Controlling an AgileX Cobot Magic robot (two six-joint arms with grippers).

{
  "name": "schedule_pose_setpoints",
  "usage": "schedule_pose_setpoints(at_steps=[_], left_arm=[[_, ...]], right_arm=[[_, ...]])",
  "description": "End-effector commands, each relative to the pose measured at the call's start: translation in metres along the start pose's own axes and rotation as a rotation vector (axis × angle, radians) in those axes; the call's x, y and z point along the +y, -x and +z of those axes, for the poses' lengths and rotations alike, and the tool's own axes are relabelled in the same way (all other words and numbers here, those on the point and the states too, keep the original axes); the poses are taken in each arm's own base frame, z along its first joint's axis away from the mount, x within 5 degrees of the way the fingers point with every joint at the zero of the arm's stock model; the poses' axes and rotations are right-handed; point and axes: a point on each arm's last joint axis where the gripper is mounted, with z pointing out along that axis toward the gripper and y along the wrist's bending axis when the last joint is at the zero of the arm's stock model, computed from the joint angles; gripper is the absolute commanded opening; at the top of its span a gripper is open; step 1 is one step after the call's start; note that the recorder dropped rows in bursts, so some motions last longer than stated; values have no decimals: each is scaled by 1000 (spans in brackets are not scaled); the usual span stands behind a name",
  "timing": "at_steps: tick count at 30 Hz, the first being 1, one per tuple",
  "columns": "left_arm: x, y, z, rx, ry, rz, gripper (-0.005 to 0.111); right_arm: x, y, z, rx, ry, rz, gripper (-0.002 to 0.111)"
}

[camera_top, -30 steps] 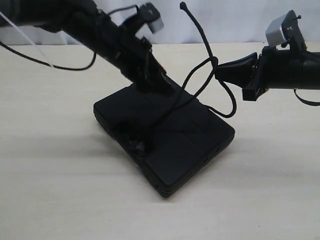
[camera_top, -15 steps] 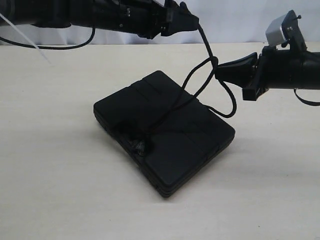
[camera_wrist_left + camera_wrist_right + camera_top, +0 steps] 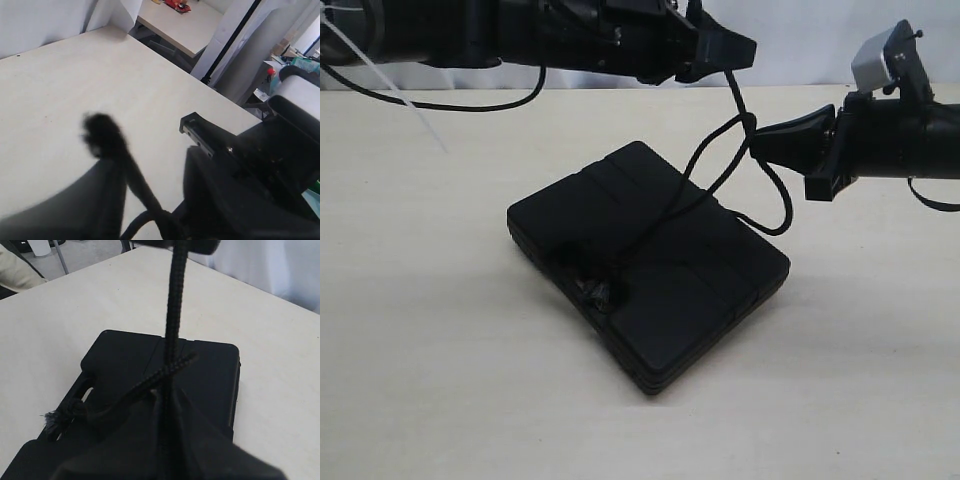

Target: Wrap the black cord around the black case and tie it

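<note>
Case: a flat rectangular matte black case (image 3: 695,300) lies shut on the pale desk (image 3: 440,350), one corner toward me; nothing of its inside shows.
Cord: a long thin black cord (image 3: 172,315) crosses the lid, its frayed tufted knot (image 3: 597,293) sitting by the slot-shaped handle hole (image 3: 85,385). From there it climbs off the far edge into the air, loops, and runs up between the two grippers.
Right gripper (image 3: 758,140): level above the case's far right side, jaws closed tight on the cord where its strands cross.
Left gripper (image 3: 738,50): higher up, reaching in from the left, jaws on either side of the cord's upper end. I cannot tell whether they pinch it.
Changed: a second ago the left arm leaned down over the case's far corner and the cord's knobbed tip stood free. Now that arm is up and the tip pokes up just past its jaws. Case, loop and right gripper sit as before.
</note>
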Motion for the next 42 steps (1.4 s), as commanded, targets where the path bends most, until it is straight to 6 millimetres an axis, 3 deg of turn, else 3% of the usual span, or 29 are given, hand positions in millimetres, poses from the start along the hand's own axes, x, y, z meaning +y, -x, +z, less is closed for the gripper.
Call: schedule_pose_setpoints(at_steps=[1,7,13,16,22,27,30,35,42], left_arm=[[2,2,-1,-9,19,-3,4],[2,2,-1,-6,21,-2,0],[2,2,-2,-9,21,-4,0],[-2,7,-5,-18,18,8,0],[-13,19,-14,-37,18,49,0],[-14,19,-14,-37,9,49,0],[-17,19,-14,-32,-26,50,0],[-24,17,-14,-19,-108,53,0],[-25,16,-14,-3,-112,68,0]], right_arm=[[1,2,-1,-12,7,-2,4],[-1,1,-1,1,-20,0,8],[-2,1,-2,3,-34,109,44],[-5,4,-9,48,-134,96,58],[5,32,-35,57,-294,-83,58],[39,58,-37,-40,-105,-244,58],[47,52,-21,37,-73,-336,58],[37,40,3,144,-184,-362,58],[34,37,8,165,-209,-356,33]])
